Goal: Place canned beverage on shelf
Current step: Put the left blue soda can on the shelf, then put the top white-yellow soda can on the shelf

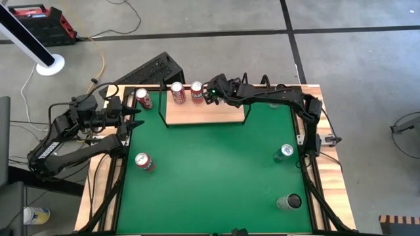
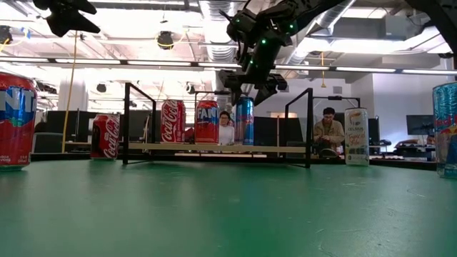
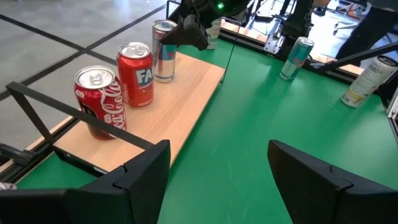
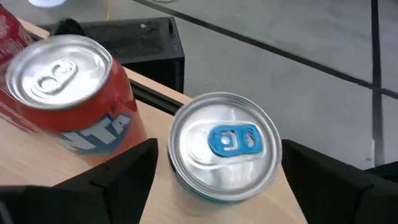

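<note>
Blue-tabbed can (image 4: 224,146) between open right pincer (image 4: 214,177).

Grey floor (image 1: 216,16) — bright ceiling lights (image 2: 143,63)

Three cans upright in a row on the flat pale-wood shelf (image 3: 186,93): red Coca-Cola can (image 3: 99,102), red Fanta can (image 3: 135,74), slim silver-blue can (image 3: 163,51). Right claw (image 3: 189,31) hovering above the slim one, fingers spread. Left claw (image 3: 217,177) open over the green table (image 3: 280,124).

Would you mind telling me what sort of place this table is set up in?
Probably an open-plan lab or workshop: a bare concrete floor, exposed ceiling ducts with strip lights, and people seated at desks behind the table.
</note>
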`<move>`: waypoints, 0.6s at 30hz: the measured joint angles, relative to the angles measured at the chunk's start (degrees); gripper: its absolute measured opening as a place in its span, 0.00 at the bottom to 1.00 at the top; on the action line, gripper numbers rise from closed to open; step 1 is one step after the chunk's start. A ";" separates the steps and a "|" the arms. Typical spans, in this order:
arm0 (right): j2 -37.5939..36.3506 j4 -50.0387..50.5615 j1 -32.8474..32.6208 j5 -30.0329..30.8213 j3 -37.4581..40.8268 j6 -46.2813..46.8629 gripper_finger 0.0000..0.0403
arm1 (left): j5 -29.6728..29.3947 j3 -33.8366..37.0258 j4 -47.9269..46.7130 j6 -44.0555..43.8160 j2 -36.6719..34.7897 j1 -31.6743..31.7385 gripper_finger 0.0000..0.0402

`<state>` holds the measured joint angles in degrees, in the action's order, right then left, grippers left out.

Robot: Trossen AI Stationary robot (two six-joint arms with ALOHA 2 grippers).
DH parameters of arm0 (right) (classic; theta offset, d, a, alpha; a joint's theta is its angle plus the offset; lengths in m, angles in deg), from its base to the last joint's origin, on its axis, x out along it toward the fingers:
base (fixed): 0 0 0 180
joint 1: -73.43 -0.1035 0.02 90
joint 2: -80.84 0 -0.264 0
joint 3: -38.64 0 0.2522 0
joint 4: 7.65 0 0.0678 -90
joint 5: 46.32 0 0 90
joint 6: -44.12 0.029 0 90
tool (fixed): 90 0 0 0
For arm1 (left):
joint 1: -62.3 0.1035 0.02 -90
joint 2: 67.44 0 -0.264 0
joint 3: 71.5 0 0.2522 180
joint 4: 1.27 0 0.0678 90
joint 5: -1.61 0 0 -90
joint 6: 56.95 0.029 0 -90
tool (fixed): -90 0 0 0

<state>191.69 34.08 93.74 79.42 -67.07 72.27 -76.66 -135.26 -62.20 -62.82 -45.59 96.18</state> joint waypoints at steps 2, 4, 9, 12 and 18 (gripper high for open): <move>-0.23 0.58 0.01 0.02 -0.78 -1.48 0.90 | 0.00 0.00 -0.09 0.00 0.00 0.00 0.63; -0.42 0.23 0.00 0.03 -2.16 -2.99 0.91 | -0.01 0.00 -0.09 0.00 0.00 -0.01 0.63; -0.44 4.90 0.00 0.04 -8.68 -6.16 0.90 | -0.02 0.00 -0.09 0.00 0.00 0.01 0.63; -0.53 9.58 -0.27 0.14 -13.18 -6.35 0.90 | -0.04 0.00 -0.11 0.00 0.00 0.01 0.63; -3.39 20.19 0.02 0.16 -20.71 -7.72 0.90 | -0.95 0.00 0.10 0.23 0.00 -0.01 0.63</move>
<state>188.30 54.27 93.77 79.58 -87.78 64.56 -77.61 -135.26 -62.10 -62.60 -45.59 96.17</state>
